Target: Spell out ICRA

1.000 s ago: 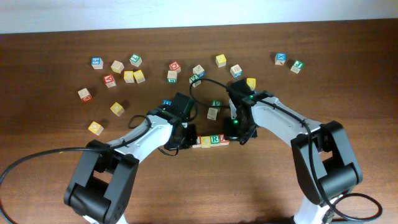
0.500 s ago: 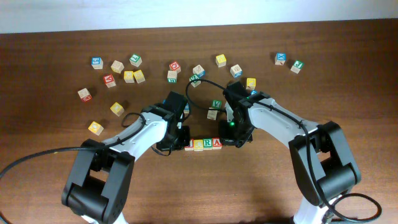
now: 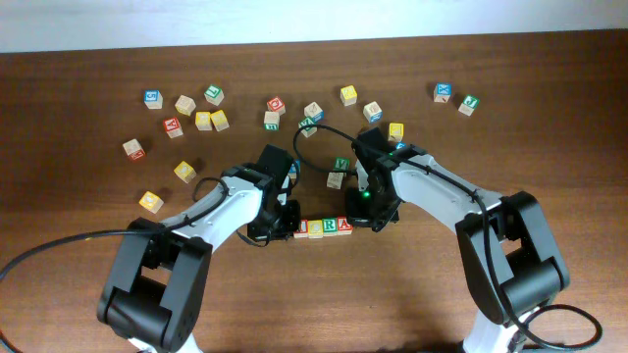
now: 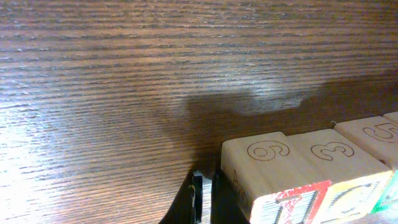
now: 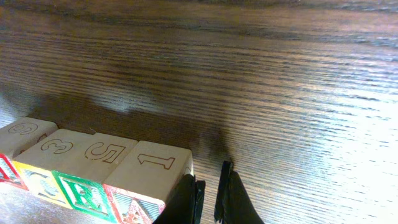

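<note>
Bracketing the block row point(image 3: 322, 227) (numerals 6, 3, 5, 1 on the far sides) with left gripper point(image 4: 206, 190) and right gripper point(image 5: 210, 183), fingers of each pressed together, just beside its ends.

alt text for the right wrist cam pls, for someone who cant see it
A row of four wooden blocks lies at lower left on a dark wood table, their side faces engraved with numbers. The right gripper, fingertips close together and holding nothing, sits beside the end block marked 1.
</note>
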